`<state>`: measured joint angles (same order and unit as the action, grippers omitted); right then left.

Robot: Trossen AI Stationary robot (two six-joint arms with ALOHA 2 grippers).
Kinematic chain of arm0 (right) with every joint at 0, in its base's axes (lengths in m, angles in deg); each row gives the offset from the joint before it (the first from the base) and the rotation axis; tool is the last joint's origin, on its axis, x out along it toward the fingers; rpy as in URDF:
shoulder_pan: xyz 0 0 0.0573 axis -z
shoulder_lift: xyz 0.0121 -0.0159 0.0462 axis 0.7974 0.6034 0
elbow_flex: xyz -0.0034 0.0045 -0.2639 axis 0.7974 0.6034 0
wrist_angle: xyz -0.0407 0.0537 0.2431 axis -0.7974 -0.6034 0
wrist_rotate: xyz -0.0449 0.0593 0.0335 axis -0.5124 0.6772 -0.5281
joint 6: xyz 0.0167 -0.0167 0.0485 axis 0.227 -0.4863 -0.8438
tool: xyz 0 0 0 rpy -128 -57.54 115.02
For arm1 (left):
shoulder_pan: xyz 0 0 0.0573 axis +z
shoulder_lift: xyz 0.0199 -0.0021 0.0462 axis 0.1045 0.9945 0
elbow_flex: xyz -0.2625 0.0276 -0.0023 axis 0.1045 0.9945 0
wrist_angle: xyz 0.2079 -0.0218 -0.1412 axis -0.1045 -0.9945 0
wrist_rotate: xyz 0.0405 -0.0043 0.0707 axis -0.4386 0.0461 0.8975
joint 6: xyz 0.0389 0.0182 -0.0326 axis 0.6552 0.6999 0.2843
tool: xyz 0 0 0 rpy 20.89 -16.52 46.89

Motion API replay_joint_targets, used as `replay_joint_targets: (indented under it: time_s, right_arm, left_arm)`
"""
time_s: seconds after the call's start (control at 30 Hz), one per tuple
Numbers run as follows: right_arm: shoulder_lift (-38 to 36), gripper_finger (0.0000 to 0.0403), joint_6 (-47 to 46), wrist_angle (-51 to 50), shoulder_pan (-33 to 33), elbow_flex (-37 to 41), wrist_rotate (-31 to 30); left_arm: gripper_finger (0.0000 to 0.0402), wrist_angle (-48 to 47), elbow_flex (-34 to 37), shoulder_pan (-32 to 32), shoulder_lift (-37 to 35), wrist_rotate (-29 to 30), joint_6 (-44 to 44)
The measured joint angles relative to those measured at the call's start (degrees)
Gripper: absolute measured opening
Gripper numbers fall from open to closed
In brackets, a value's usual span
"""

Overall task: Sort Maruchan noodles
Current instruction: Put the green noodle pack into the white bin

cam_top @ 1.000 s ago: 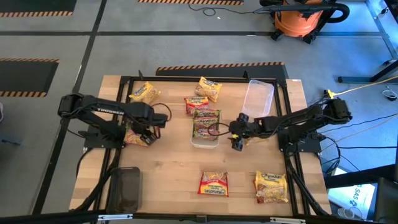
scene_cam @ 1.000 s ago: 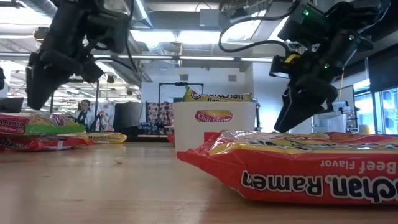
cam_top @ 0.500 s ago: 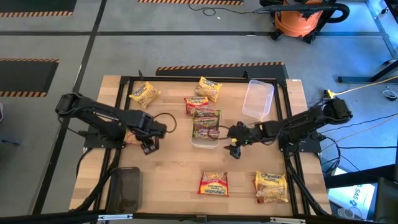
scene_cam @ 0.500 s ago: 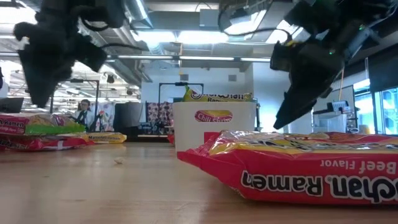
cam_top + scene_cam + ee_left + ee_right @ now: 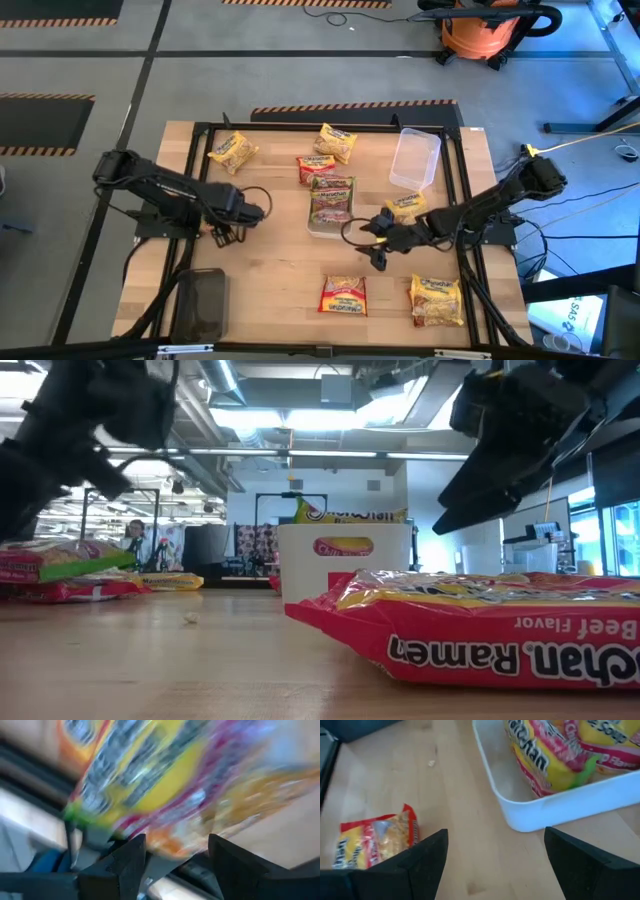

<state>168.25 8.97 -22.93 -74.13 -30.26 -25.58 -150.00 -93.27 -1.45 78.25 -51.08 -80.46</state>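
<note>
Two arms are showing in the high view: the left gripper point(image 5: 222, 236) at centre left is part open and empty, while the right gripper point(image 5: 379, 258), spread and empty, is hovering right of centre above a red packet point(image 5: 343, 296). A white tray point(image 5: 328, 229) at centre is holding sorted packets. In the right wrist view, the fingers point(image 5: 415, 862) are framing bare wood, with that red packet point(image 5: 375, 839) at lower left. I judge it is reaching; next comes descending and closing.

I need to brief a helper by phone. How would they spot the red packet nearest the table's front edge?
Start from the white tray at the table's middle and go straight toward the front edge. The red packet lies flat there, alone on bare wood. Its neighbour to the right, the yellow packet, has no red wrapper.
</note>
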Motion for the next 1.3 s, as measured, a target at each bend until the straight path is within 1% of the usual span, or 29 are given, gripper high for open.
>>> replay_joint_targets:
  time_s: [0.13,0.23,0.37,0.47,0.53,0.63,0.67,0.7,0.87,1.0,1.17,1.3]
  right_arm:
    - [0.0,0.0307,-0.93,0.43,-1.24,0.0,-0.44]
    - [0.0,0.0307,-1.45,0.3,-1.39,0.0,-0.82]
    - [0.0,0.0307,-1.47,0.25,-1.39,0.0,-0.81]
    - [0.0,0.0307,-1.47,0.21,-1.39,0.0,-0.29]
    - [0.0,0.0307,-1.47,0.21,-1.39,0.0,0.05]
    - [0.0,0.0307,-1.6,0.69,-1.39,0.0,0.25]
    - [0.0,0.0307,-1.69,1.38,-1.56,0.0,0.24]
    - [0.0,0.0307,-1.73,2.11,-1.87,0.0,0.22]
    - [0.0,0.0307,-2.03,4.32,-4.84,0.0,0.16]
    - [1.38,0.0307,-4.17,7.53,-8.16,-0.08,-0.43]
    - [6.72,0.0307,-6.07,15.97,-11.31,-0.61,-0.8]
    - [11.51,0.0307,-7.37,16.9,-11.9,-4.84,-0.89]
  left_arm:
    - [0.0208,14.35,-0.52,-1.94,0.07,-6.36,3.53]
    - [0.0208,21.81,-0.52,-2.42,0.96,-7.08,4.23]
    - [0.0208,25.62,-1.31,-2.74,0.94,-8.43,4.26]
    - [0.0208,24.16,-4.31,-3.81,0.92,-8.64,4.24]
    - [0.0208,21.88,-6.87,-4.72,0.92,-6.75,4.51]
    - [0.0208,21.87,-7.95,-5.89,0.83,1.95,2.42]
    - [0.0208,22.91,-7.32,-6.22,0.83,4.35,1.39]
    - [0.0208,24.32,-6.55,-6.5,1.06,5.46,0.76]
    - [0.0208,31.58,-1.59,-7.89,5.32,4.77,-0.79]
    - [0.0208,38.8,-1.48,-10.68,9.26,5.03,0.16]
    - [0.0208,48.63,-2.77,-14.23,12.29,5.27,0.76]
    - [0.0208,56.54,-2.91,-16.72,12.71,5.61,1.67]
